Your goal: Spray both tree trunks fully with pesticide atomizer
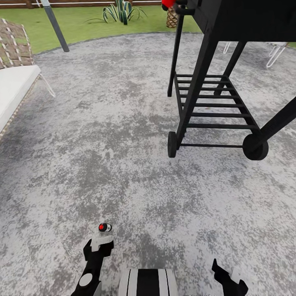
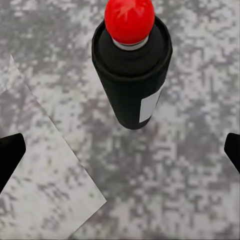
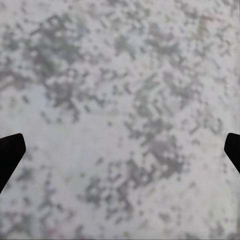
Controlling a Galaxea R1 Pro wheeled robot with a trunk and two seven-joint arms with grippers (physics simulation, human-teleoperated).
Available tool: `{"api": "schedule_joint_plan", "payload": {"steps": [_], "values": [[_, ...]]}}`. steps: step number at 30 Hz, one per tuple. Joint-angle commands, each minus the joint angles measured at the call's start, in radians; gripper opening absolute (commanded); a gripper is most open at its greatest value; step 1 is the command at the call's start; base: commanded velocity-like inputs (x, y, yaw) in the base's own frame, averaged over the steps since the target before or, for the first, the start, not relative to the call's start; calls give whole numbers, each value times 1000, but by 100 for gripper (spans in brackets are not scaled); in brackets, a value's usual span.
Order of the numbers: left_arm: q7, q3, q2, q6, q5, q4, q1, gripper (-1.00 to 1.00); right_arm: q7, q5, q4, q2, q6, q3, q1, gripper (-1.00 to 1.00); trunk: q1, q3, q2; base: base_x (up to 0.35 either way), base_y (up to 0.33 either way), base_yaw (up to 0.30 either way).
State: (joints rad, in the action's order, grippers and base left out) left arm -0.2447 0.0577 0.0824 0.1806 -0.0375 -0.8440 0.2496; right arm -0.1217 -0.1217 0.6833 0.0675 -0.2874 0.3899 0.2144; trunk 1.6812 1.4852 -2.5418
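Left hand (image 2: 120, 150) hovers open above upright atomizer (image 2: 131, 70).

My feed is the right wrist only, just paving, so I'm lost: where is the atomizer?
Observer: The atomizer stands upright on the paving, just ahead of the left pincer.
Operator: Is it gripped?
Observer: No. In the left wrist view the fingers are wide apart and it sits beyond them, untouched.
Operator: Anything near my right arm?
Observer: A black grill stands ahead on the right, well clear of the right pincer.
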Motion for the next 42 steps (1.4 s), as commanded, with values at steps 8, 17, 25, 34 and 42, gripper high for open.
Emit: {"api": "schedule_joint_plan", "payload": {"steps": [8, 17, 25, 34, 42], "values": [[-8, 4, 2, 5, -6, -2, 0, 100, 2, -11, -1, -1, -4, 4, 0, 100, 0, 1, 0, 0, 0, 0], [-8, 4, 1, 6, -7, -11, 0, 100, 2, -10, -4, -1, -4, 4, 0, 100, 2, 20, -1, 0, 0, 0], [-8, 4, 0, 7, -8, -8, 0, 100, 2, -9, -9, -2, -4, 4, 0, 100, 2, 20, -1, 5, 0, 0], [-8, 4, 0, 6, -8, -10, 0, 100, 2, -8, -11, -2, -4, 3, 0, 100, 2, 20, -1, 123, 0, 0], [-8, 4, 0, 7, -8, -12, 0, 100, 2, -8, -11, -2, -4, 2, 0, 100, 2, 20, -1, 30, 0, 0]]}}
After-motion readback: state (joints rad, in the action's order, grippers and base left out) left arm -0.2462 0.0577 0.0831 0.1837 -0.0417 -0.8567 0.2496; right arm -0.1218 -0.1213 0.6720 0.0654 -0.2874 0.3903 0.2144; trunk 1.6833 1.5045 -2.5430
